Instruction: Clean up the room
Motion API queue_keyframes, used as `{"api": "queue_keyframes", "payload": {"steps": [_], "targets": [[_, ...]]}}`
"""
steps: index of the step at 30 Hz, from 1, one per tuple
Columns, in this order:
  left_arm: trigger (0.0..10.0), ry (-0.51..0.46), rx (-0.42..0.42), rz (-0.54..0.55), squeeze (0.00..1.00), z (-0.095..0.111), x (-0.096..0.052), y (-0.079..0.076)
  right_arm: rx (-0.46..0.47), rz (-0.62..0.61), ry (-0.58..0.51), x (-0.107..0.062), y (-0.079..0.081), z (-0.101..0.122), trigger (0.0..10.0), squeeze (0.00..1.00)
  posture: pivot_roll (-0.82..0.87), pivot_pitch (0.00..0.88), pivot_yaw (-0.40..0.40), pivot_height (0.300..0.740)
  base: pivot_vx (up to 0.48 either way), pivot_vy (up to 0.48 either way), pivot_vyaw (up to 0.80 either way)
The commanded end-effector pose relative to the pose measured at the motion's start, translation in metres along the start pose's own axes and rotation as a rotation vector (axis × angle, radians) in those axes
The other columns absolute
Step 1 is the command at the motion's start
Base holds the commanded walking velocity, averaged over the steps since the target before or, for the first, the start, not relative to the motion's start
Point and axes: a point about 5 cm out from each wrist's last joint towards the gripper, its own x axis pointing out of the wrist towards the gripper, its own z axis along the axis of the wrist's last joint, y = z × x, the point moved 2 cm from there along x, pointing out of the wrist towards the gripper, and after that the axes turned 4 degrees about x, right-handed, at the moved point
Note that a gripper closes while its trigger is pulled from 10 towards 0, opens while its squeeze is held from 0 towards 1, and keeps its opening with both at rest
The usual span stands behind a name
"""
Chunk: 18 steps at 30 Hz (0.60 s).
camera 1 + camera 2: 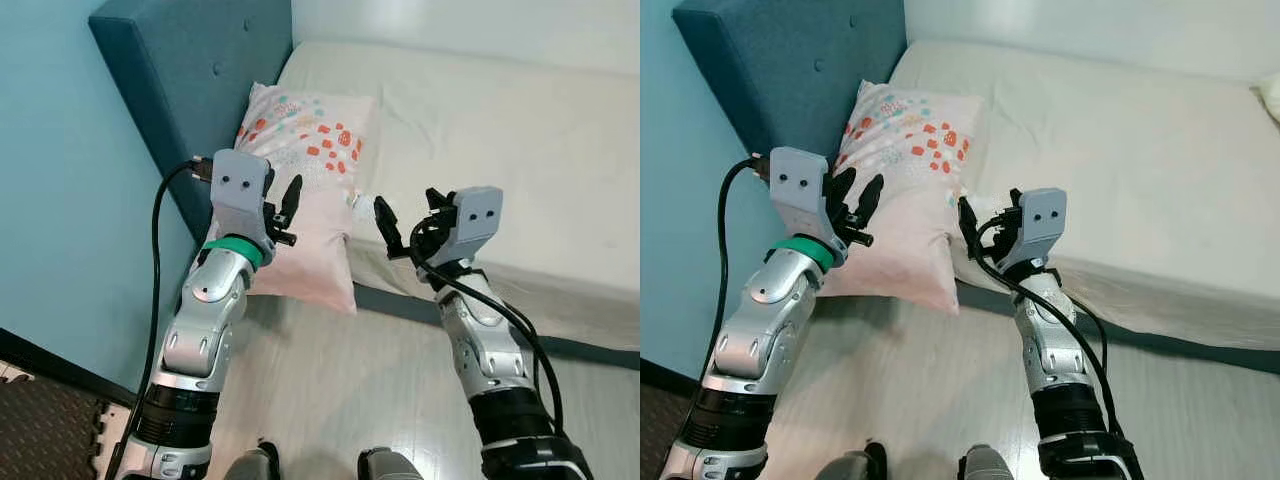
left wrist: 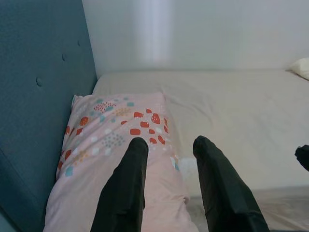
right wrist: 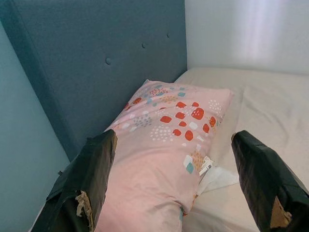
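Pillow point(image 1: 305, 190) overhanging bed point(image 1: 480, 130) edge

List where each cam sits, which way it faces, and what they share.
Left eye: head, looking down at pillow and bed; both arms, left claw, right claw.
Right eye: same head, stereo twin, same scene shifted.
Left wrist: along its open fingers toward pillow, headboard.
Right wrist: along its wide-open fingers toward pillow and headboard.
Shared: every view holds the pillow.
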Motion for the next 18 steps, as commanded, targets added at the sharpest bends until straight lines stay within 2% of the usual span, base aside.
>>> {"api": "queue_keyframes", "payload": {"steps": [1, 18], "targets": [[10.0, 0.024, 0.002, 0.004, 0.00, -0.0056, -0.0004, 0.0006, -0.005, -0.010, -0.001, -0.0014, -0.0032, 0.0000, 10.0, 0.00, -0.10, 0.085, 0.077, 0.740, 0.000, 0.000, 0.00], [10.0, 0.026, 0.022, 0.025, 0.00, -0.0077, 0.0004, 0.0044, 0.007, -0.007, 0.008, -0.0021, 0.0001, -0.0039, 10.0, 0.00, -0.10, 0.084, 0.078, 0.740, 0.014, 0.000, 0.00]]}}
